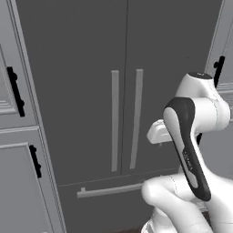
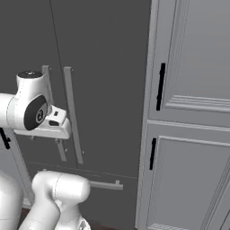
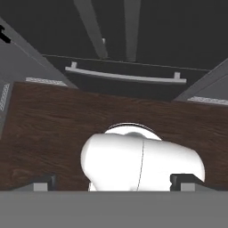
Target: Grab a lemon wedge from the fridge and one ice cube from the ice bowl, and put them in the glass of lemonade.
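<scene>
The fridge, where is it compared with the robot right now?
The fridge stands shut straight ahead of the arm, its two long bar handles side by side at the middle, with paneled grey cabinets on either side.

The fridge (image 1: 91,91) stood shut, so its inside stayed hidden, its top ran past the frame edge, and the white arm covered part of its lower handle (image 1: 109,190).
</scene>
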Robot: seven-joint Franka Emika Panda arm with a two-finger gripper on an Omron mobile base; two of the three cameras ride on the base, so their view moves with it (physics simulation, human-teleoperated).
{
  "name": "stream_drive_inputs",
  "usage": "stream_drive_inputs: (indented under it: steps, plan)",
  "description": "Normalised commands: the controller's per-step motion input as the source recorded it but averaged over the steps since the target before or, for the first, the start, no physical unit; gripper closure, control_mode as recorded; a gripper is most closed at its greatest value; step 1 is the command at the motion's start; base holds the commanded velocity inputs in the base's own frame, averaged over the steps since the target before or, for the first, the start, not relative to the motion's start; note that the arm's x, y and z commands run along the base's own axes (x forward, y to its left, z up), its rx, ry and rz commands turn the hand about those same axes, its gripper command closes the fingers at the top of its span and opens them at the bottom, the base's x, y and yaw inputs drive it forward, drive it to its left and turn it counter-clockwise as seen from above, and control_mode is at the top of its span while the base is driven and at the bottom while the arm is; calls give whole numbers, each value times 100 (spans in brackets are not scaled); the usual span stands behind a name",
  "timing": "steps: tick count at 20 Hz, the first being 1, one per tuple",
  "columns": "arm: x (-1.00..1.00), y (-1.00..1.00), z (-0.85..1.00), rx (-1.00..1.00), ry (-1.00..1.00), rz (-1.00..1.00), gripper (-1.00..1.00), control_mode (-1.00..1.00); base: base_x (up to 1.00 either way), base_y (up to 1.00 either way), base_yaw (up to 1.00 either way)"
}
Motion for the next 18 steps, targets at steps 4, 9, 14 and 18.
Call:
stream_drive_inputs:
  steps: [4,9,14,18]
  plan:
    - [0,0,0,0,0,0,-100,100,-100,0,0]
    - [0,0,0,0,0,0,-100,100,-23,8,0]
    - [0,0,0,0,0,0,-100,100,37,10,7]
    - [0,0,0,0,0,0,-100,100,12,4,14]
